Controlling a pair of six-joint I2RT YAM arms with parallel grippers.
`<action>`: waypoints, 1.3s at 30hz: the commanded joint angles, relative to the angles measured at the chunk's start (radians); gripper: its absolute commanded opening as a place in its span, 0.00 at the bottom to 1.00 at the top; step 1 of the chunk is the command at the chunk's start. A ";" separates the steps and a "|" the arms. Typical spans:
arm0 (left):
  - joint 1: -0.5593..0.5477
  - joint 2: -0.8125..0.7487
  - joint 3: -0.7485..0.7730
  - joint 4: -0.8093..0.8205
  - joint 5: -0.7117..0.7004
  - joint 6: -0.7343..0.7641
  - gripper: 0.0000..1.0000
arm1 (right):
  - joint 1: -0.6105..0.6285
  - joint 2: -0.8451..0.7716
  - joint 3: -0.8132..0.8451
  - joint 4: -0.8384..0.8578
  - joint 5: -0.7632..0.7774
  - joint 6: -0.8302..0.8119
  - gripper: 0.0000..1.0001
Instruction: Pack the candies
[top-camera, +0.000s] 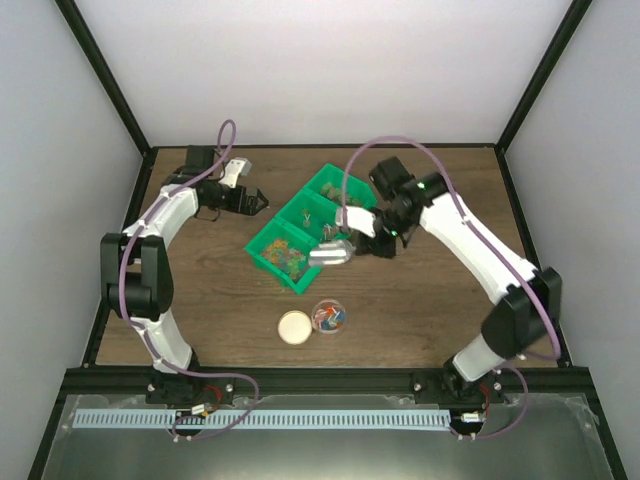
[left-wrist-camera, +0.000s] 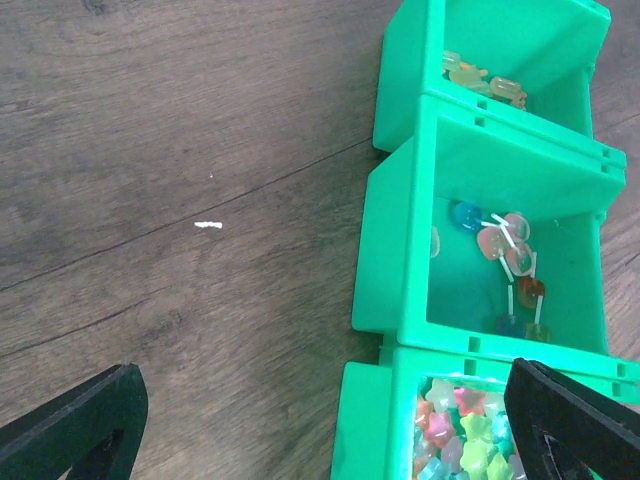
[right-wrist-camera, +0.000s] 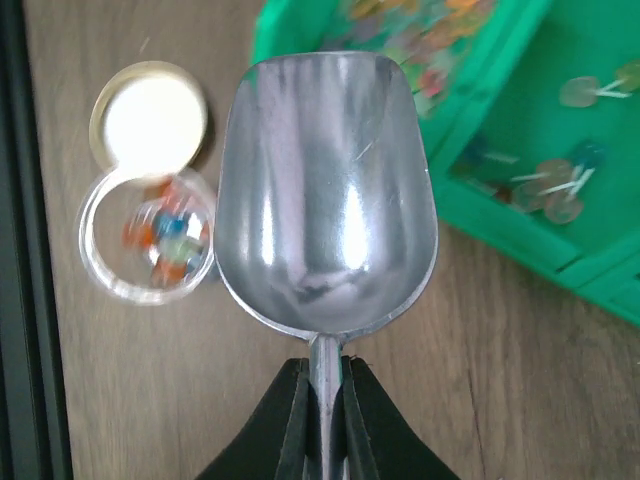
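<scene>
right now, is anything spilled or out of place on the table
Nothing spilled: the candies sit inside the green bins and the clear jar. The only stray thing is a small white speck on the wood left of the bins.

A brown wood-grain tabletop (top-camera: 200, 300) fills the middle of the top view. A diagonal row of three joined green bins (top-camera: 270, 265) sits at its centre. Lower down, near the frame's middle, a tan round lid (top-camera: 294, 327) lies flat. A clear round jar (right-wrist-camera: 92, 262) stands just beside it, on its right. In the left wrist view, a tiny white speck (left-wrist-camera: 208, 225) lies on bare wood left of the bins.
</scene>
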 joint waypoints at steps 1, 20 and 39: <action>-0.004 -0.032 -0.017 -0.044 -0.025 0.035 1.00 | 0.009 0.183 0.218 0.031 -0.049 0.368 0.01; -0.019 -0.031 -0.129 -0.040 -0.057 0.023 0.87 | 0.198 0.482 0.415 -0.062 0.142 0.567 0.01; -0.062 -0.059 -0.249 -0.010 -0.067 -0.009 0.54 | 0.265 0.587 0.476 -0.068 0.362 0.475 0.01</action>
